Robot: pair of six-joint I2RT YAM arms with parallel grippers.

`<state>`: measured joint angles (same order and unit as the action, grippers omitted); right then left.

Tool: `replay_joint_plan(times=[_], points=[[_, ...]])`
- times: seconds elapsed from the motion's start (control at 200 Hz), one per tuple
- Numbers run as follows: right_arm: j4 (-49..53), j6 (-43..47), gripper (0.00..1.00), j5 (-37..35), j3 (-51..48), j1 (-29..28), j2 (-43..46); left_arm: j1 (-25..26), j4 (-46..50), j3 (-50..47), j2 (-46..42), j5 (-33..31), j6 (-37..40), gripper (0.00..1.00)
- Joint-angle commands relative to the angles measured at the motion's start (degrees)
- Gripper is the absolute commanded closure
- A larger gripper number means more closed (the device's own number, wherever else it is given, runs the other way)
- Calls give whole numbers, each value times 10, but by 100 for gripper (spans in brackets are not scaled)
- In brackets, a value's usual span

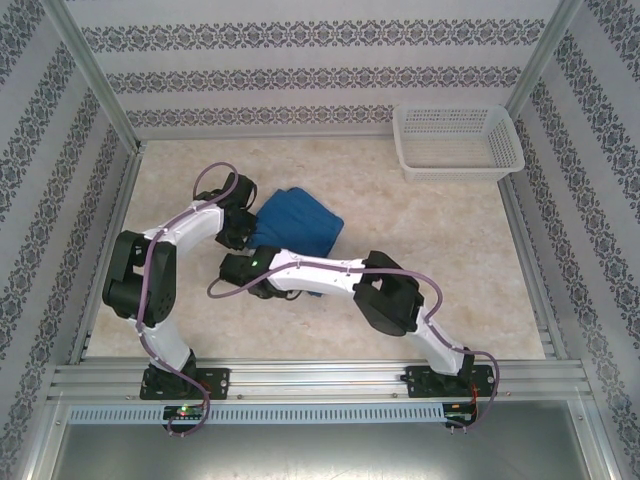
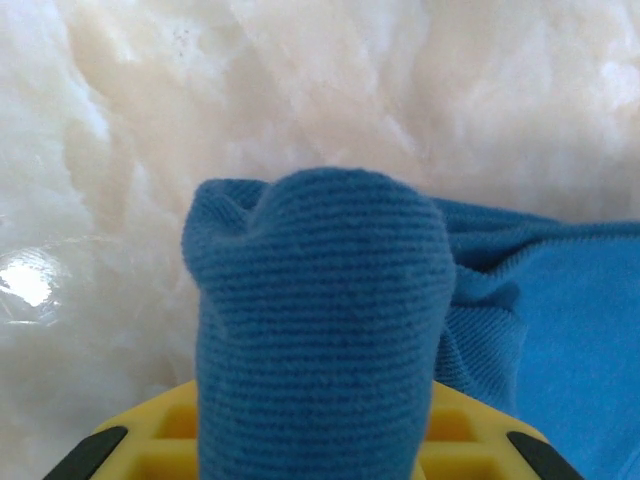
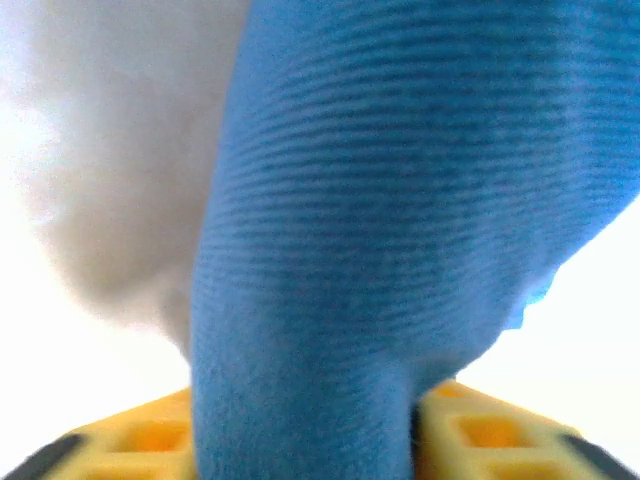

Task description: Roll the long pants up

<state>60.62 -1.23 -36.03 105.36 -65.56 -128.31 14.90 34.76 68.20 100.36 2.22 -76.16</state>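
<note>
The pants point(image 1: 300, 225) lay as a loose, folded heap on the table point(image 1: 440, 250), just to the right of the left tool point(image 1: 238, 234) and just beyond the right tool point(image 1: 242, 272). A strip of blue also showed on the near side of the right arm.

Both tools were pinching the cloth. In the left wrist view a thick hump of ribbed blue fabric rose from between the yellow fingers point(image 2: 150, 445) and bulged ahead of them, with the rest of the cloth trailing off to that tool's right. In the right wrist view a broad fold ran up out of the fingers point(image 3: 490, 435) and hid most of what was ahead. The two tools stood close together at the left edge of the heap. A basket point(image 1: 457, 140) stood well apart, far beyond and to the right of both.

This looked like the middle of the rolling: a gathered edge held in both tools, but no tight bundle yet. The next move probably called for carrying that edge together over the heap, away from the tools' side, level and in step so the roll did not skew or sag open.
</note>
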Motion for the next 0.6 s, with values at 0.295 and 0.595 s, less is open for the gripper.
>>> replay_joint_plan(times=[0.295,0.595], points=[[-9,-34,100,344,-36,121,56,-6,23,15,-60,0,41,0],[-34,-82,100,660,-36,191,65,1,-66,-30,-61,12,19,0]])
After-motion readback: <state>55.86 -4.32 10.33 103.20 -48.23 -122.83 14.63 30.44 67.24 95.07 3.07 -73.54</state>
